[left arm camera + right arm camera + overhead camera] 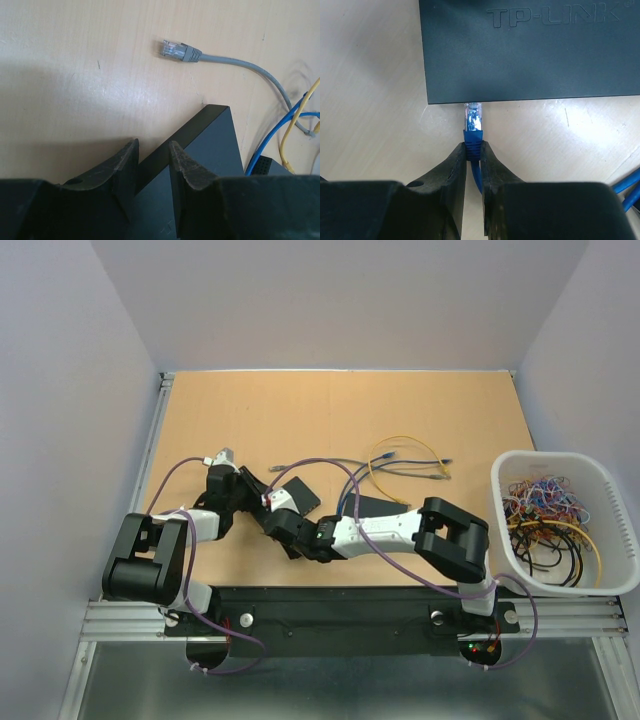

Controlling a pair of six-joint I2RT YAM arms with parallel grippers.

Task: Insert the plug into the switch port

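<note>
Pinched in right gripper: one blue plug, tip at one switch. At the part-open left gripper: the switch's edge.

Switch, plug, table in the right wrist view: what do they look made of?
Switch: dark grey matte plastic or painted metal, unclear which; moulded logo, no shine.
Plug: clear glossy plastic tip, see-through; blue rubbery-looking boot.
Table: pale wood or laminate, faint grain, fine scratches.

light wooden table, black switch, loose cables, white basket of cables at right
</note>
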